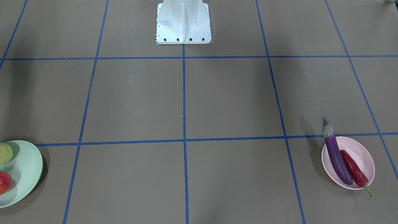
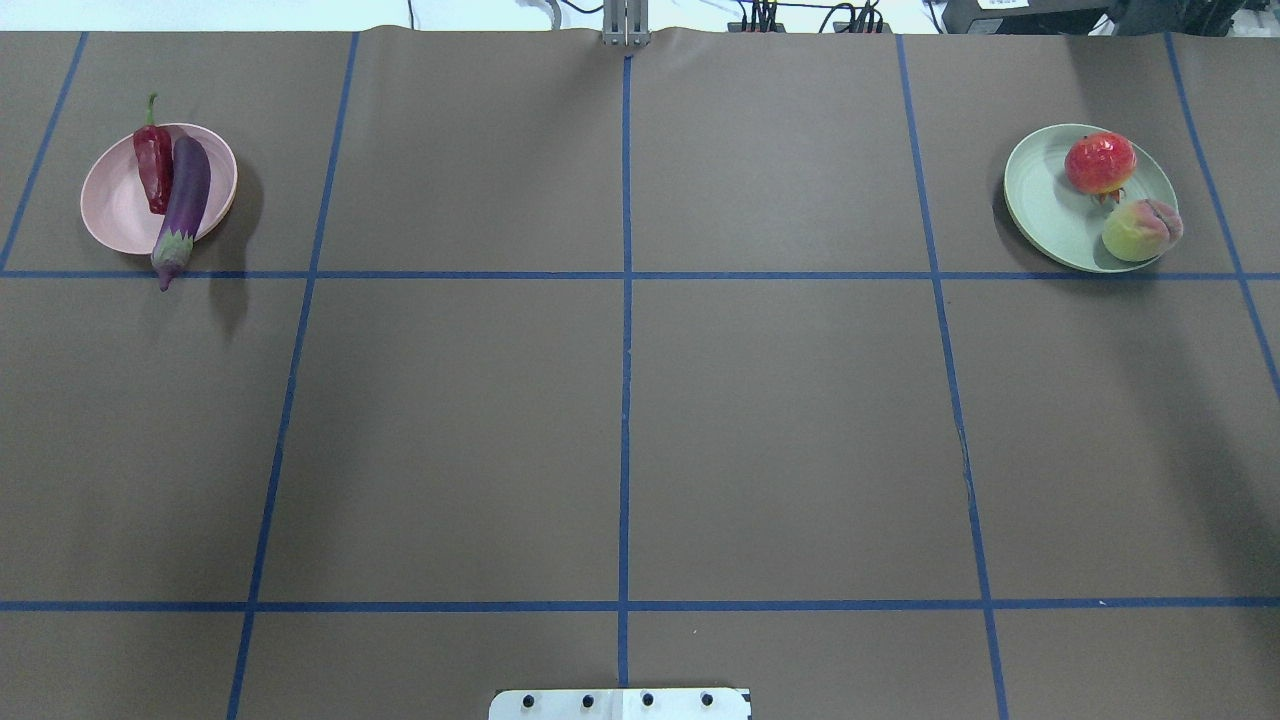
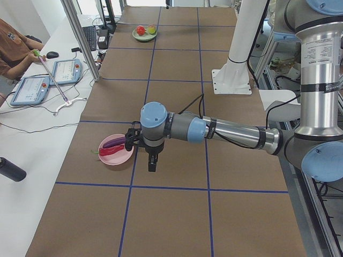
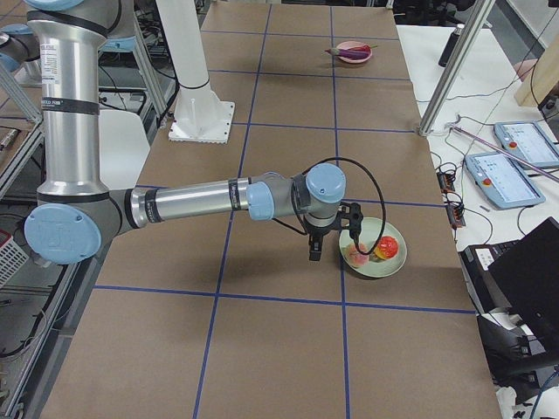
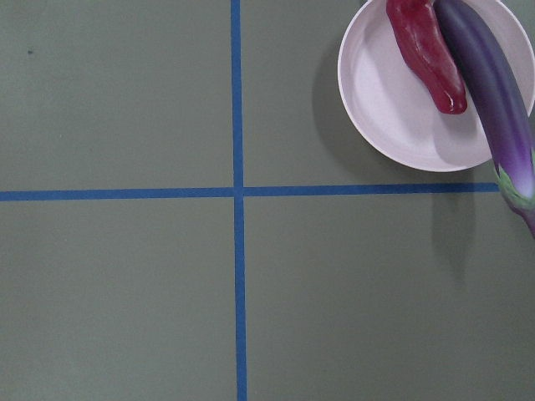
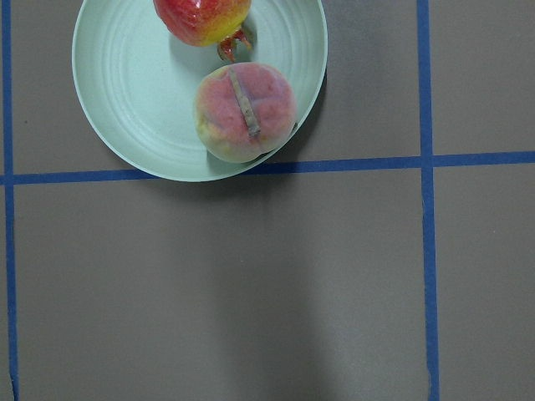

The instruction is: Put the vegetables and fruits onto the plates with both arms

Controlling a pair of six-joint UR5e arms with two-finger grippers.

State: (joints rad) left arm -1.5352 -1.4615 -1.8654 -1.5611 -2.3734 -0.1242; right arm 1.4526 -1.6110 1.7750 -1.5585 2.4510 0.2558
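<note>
The purple eggplant (image 2: 183, 200) and the red chili pepper (image 2: 154, 165) lie side by side on the pink plate (image 2: 110, 205); the eggplant's cap end hangs over the rim (image 5: 517, 180). The peach (image 2: 1140, 230) and the bumpy red-orange fruit (image 2: 1100, 162) sit on the mint green plate (image 2: 1045, 200). My left gripper (image 3: 152, 167) hangs above the table just beside the pink plate (image 3: 120, 159). My right gripper (image 4: 314, 255) hangs just beside the green plate (image 4: 367, 266). Both show only in the side views, so I cannot tell whether they are open or shut.
The white base block (image 1: 183, 23) stands at the table's middle on the robot's side. Blue tape lines cross the brown table (image 2: 620, 400). Operators' tablets (image 3: 51, 80) and a metal post (image 3: 80, 37) stand beyond the far table edge.
</note>
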